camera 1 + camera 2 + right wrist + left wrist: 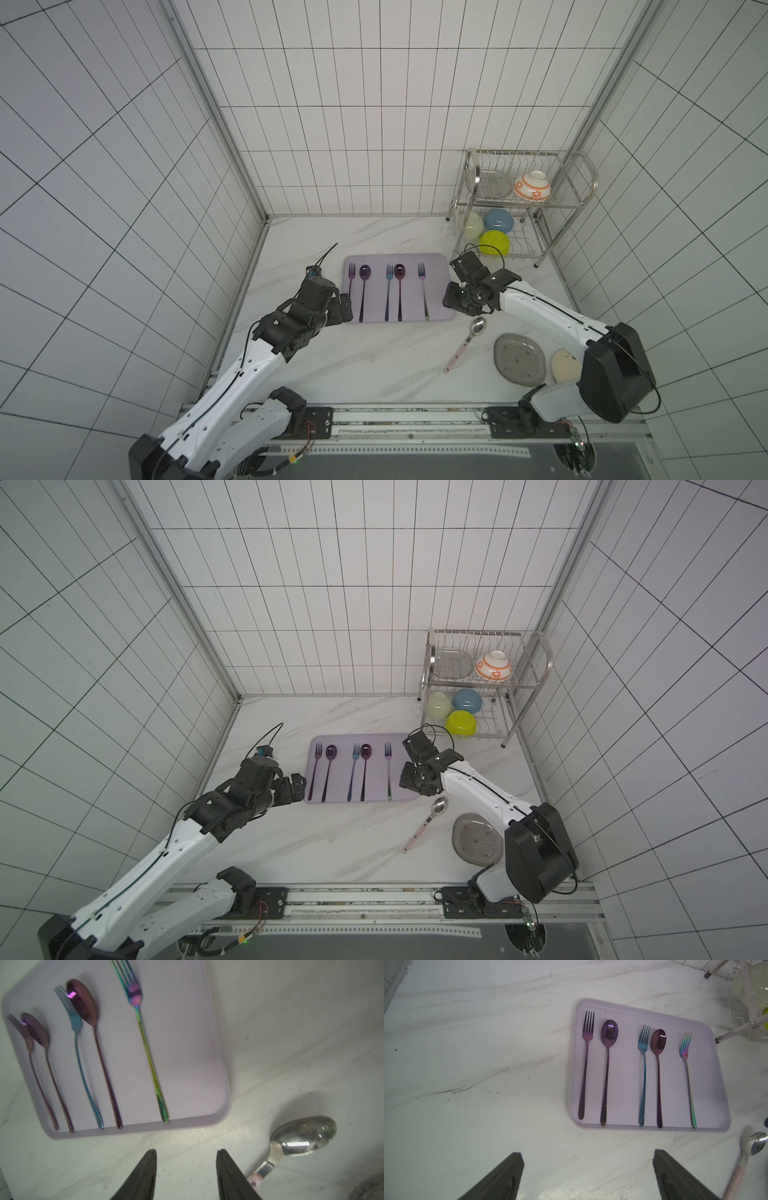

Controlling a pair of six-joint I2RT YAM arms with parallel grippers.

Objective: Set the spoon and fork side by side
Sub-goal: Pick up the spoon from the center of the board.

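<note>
On the lilac tray (623, 1084), a purple fork (586, 1059) lies beside a purple spoon (609, 1031), a blue fork (643, 1043) beside a maroon spoon (658, 1040), and a rainbow fork (688, 1076) alone. The silver spoon (465, 345) lies on the marble just off the tray's corner. A wire rack (490, 203) shelves four bowls (498, 220). The left gripper (587, 1157) gapes wide, the right gripper (186, 1153) stands parted, both empty. A cream dish (563, 365) is half hidden behind the right arm.
</note>
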